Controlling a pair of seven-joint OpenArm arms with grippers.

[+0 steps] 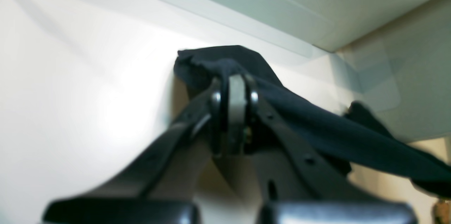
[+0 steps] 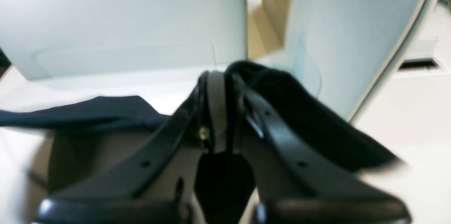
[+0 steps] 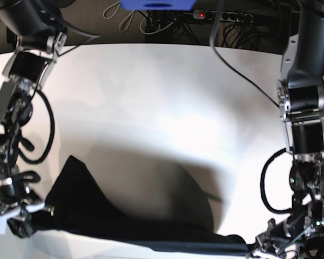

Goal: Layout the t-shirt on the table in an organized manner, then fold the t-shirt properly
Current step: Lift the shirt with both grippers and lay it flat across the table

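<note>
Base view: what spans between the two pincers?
The black cotton t-shirt, held stretched from the right pincer to the left pincer, above the white tabletop.

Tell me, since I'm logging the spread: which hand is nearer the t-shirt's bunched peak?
Right. The right hand grips the t-shirt just beside that peak; the left hand holds the far stretched end.
</note>
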